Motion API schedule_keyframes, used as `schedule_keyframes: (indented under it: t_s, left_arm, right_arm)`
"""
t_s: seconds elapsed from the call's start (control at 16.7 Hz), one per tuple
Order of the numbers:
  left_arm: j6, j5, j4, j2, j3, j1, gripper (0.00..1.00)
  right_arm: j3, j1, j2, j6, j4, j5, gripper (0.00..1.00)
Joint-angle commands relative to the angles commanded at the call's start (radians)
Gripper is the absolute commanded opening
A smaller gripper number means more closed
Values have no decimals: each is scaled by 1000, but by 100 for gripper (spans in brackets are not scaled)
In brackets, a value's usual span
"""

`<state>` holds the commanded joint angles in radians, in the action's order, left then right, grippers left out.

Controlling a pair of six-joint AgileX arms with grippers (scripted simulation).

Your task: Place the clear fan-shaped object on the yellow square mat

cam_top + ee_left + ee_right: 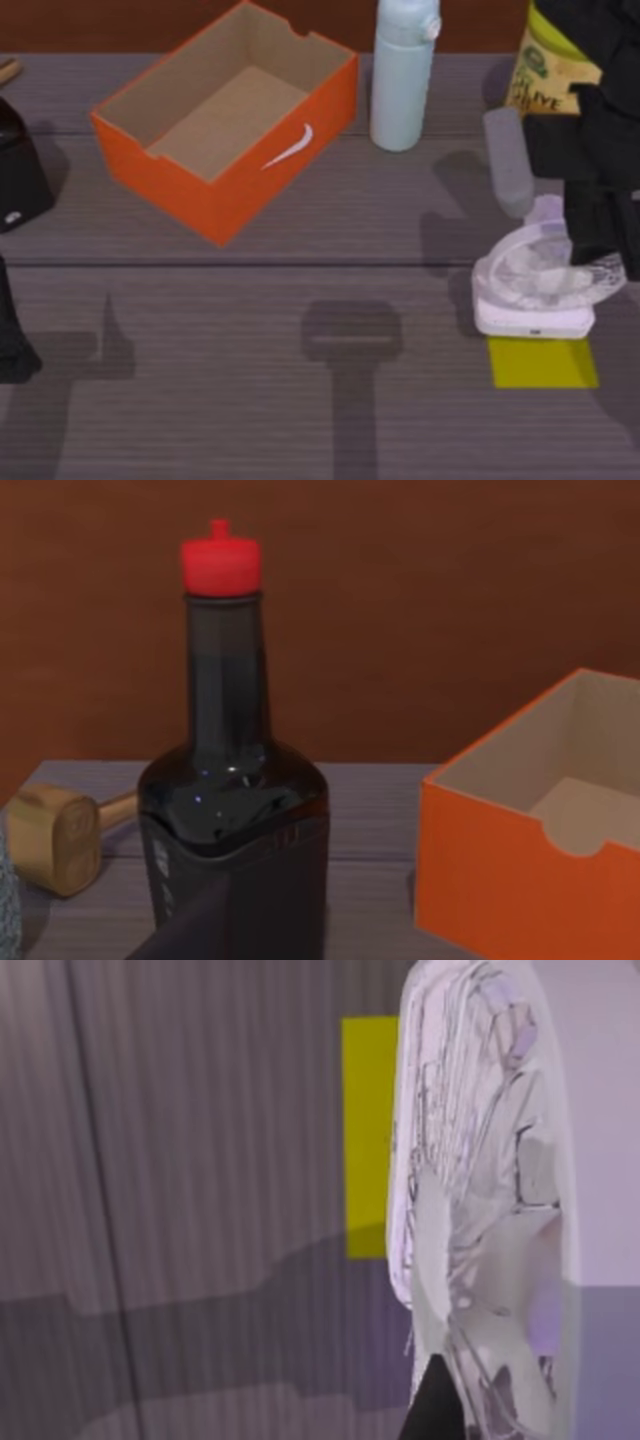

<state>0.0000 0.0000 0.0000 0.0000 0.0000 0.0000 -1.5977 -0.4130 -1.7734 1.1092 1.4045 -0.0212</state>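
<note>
- Top view: the small translucent whitish-lilac fan-shaped object [535, 285], a ribbed round disc on a rounded white base, is at the right side of the grey striped counter [300, 400].
- Its base overlaps the far edge of the flat yellow square mat [543, 362]; most of the mat lies bare on the near side of the object.
- The right arm's black gripper [600, 235] reaches in from the right edge and is at the disc's upper right part; whether its fingers grip the disc or stand apart cannot be told.
- Right wrist view: the ribbed disc [480, 1210] stands close up right of centre, with the yellow mat [368, 1135] behind it.
- The left arm is parked at the counter's left edge; its gripper is out of sight.
- Left wrist view: a dark sauce bottle with a red cap [225, 810] stands close, next to an open orange cardboard box [530, 850].
- Top view: the orange box [225, 125] is at far left of centre, a tall pale-blue bottle [403, 70] stands beside it, and a yellow-green olive oil bottle [545, 65] is at the far right.
</note>
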Motion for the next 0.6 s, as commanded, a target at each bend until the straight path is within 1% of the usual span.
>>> schedule_keyframes:
  t_s: [0.12,0.24,0.6]
  left_arm:
    - [0,0,0,0,0,0,100]
    - [0,0,0,0,0,0,100]
    - [0,0,0,0,0,0,100]
  right_arm:
    - [49,39,39,87,-10,-2,0]
    - [77,62,63,131,-16,-3,0]
    - [82,60,62,134,-19,-3,0]
